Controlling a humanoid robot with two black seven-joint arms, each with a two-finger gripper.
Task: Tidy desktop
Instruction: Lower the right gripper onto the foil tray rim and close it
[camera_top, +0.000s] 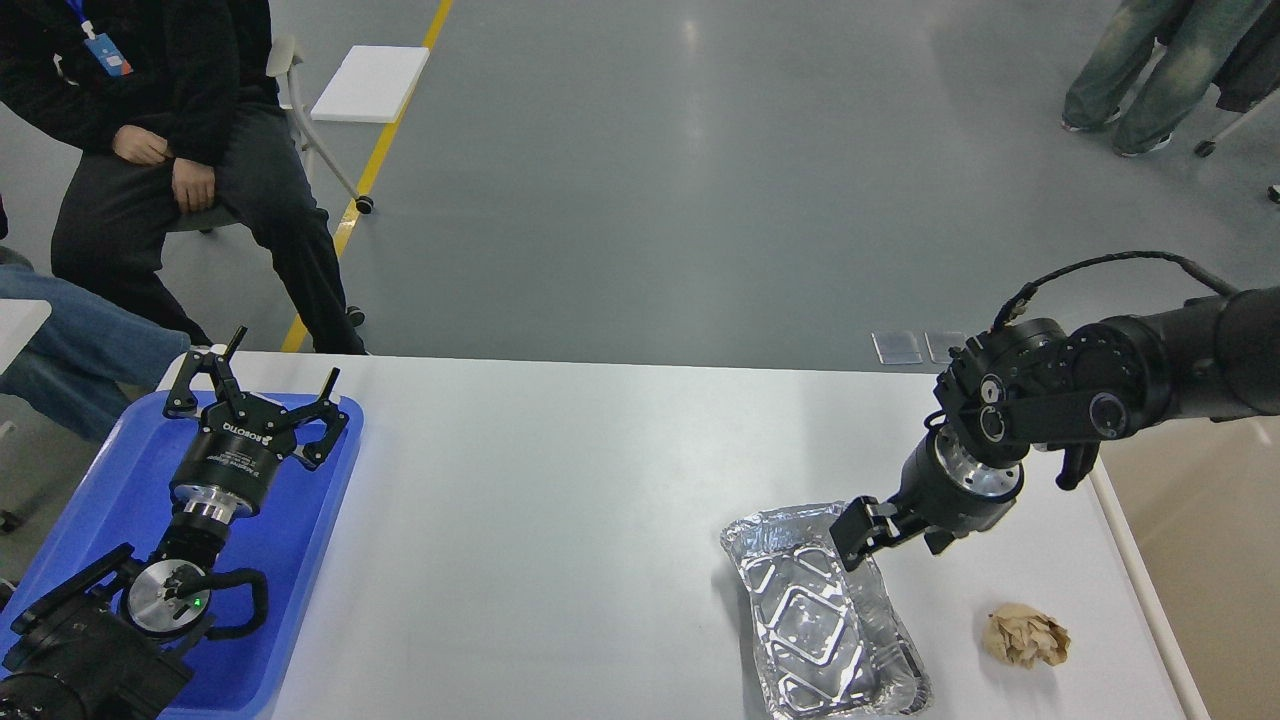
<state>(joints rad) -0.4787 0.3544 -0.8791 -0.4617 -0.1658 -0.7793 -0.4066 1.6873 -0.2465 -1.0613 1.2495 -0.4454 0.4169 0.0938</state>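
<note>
While our right gripper is at the upper right rim of the foil tray, its dark fingers leave it uncertain whether its jaws are open or closed on that rim. We judge the step in hand to be the grasp of the foil tray, which lies on the tabletop near its right end, with a crumpled paper ball just to its right. Next comes a lift and carry, calling for a firm hold on thin foil. Our left gripper hangs open and empty over the blue tray; its collar reads "ROBOTIQ".
</note>
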